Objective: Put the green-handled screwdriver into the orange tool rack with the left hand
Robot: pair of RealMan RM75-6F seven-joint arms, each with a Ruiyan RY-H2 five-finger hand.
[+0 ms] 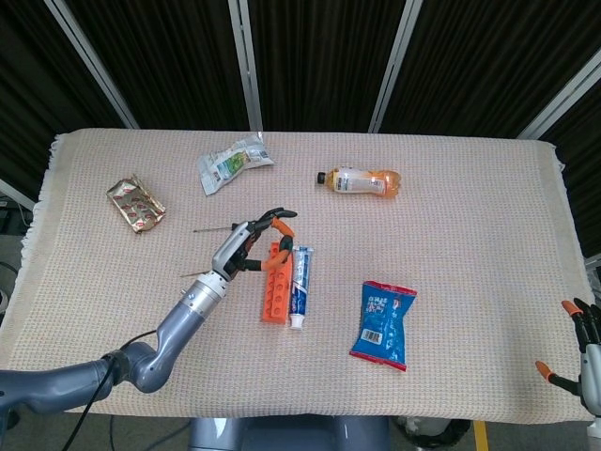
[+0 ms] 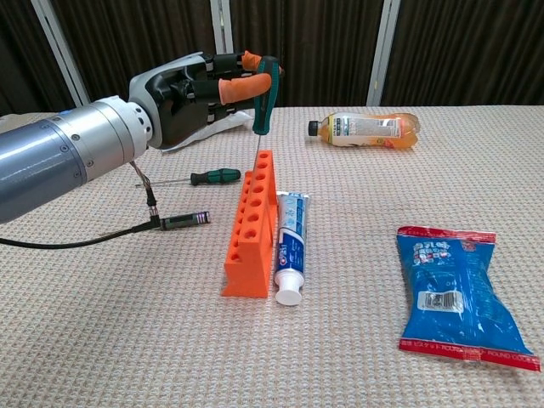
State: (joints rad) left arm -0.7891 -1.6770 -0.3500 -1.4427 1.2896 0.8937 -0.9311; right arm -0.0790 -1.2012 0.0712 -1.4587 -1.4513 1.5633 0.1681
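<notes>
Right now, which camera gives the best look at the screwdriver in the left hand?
The chest view: the green-handled screwdriver is upright in the left hand, its shaft down at the far end of the orange tool rack. In the head view the hand mostly hides it.
</notes>
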